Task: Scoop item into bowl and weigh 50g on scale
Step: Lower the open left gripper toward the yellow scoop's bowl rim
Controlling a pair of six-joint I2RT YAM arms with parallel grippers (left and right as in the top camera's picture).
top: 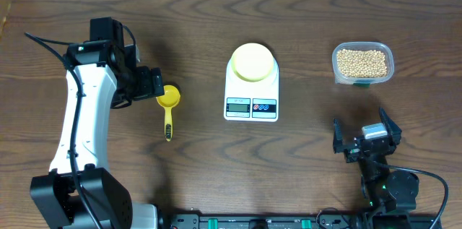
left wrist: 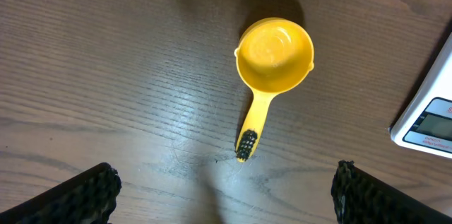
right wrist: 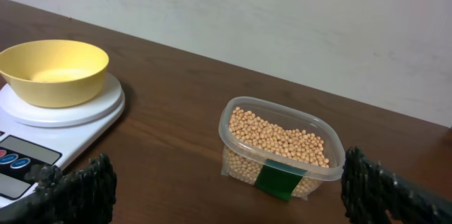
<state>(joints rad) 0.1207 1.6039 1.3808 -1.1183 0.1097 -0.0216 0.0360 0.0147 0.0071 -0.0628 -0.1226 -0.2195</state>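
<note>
Wooden table: left end effector gapes empty near the scoop, right end effector gapes empty.

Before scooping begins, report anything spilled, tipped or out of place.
Nothing stands out: the beans are all inside the tub, the bowl sits upright on the scale, and the empty scoop lies flat.

Robotics lab setup, wood-grain table, plain pale wall, cabled arm bases along the edge
</note>
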